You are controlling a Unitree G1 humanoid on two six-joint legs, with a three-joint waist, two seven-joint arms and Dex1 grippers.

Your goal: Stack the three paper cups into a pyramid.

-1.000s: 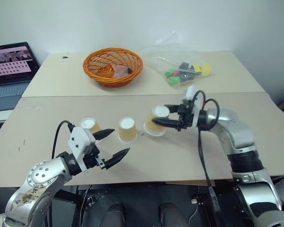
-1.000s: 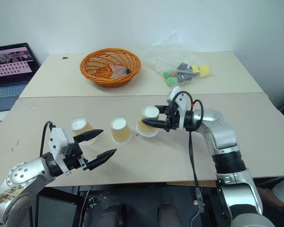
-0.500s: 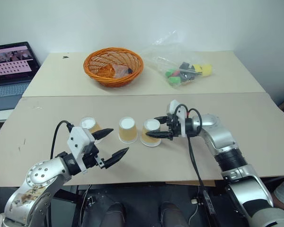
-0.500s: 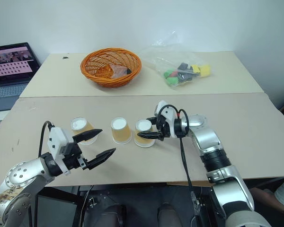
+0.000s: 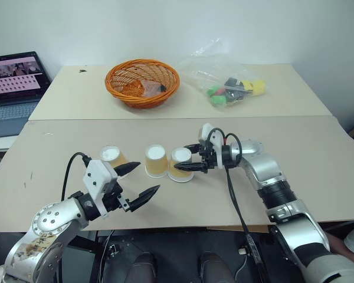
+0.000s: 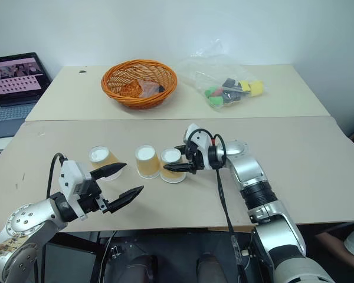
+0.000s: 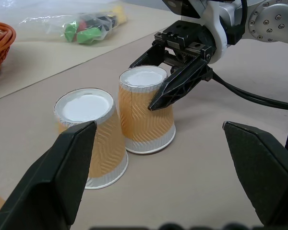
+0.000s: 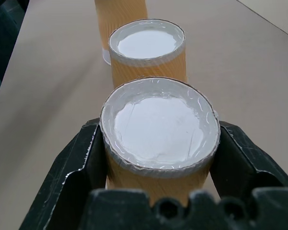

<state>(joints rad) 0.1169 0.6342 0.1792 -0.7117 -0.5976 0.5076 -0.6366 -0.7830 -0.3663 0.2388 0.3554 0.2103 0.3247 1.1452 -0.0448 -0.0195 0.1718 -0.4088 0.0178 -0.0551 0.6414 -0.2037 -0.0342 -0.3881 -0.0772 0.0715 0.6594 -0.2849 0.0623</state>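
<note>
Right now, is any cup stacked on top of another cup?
No, all three paper cups stand upside down on the table in a row, and the right gripper holds the right-hand one.

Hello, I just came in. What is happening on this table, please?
The robot is building a pyramid from three paper cups, all upside down on the table. The right gripper is shut on the right cup, which stands right beside the middle cup. The left cup stands apart. The left gripper hangs open near the left cup, holding nothing. No cup is on top yet.
</note>
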